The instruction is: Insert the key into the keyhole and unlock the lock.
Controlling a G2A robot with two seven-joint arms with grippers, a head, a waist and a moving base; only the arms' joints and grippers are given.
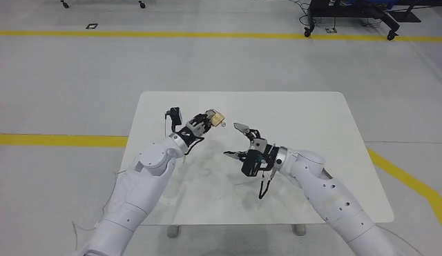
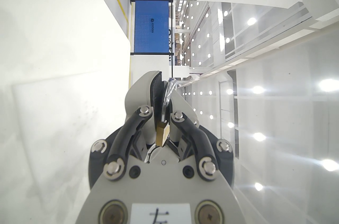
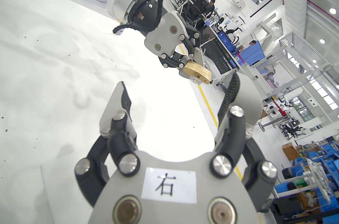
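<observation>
Left gripper (image 1: 210, 119) clamped shut on brass padlock (image 1: 217, 119), held up off white table (image 1: 311, 118), over its middle. Shackle end sat between finger pads (image 2: 156, 92); brass body (image 3: 198, 73) jutted out from fingers on side toward right gripper (image 1: 233, 140). Right gripper fingers (image 3: 123, 100) spread wide, nothing between them, above table, near padlock, not touching it.

Clamped left tool (image 1: 212, 119), splayed right tool (image 1: 233, 140)

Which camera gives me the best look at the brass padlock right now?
Right wrist view: the brass padlock shows its keyhole end clearly. Left wrist view shows just its narrow edge; top view, a small distant shape.
</observation>
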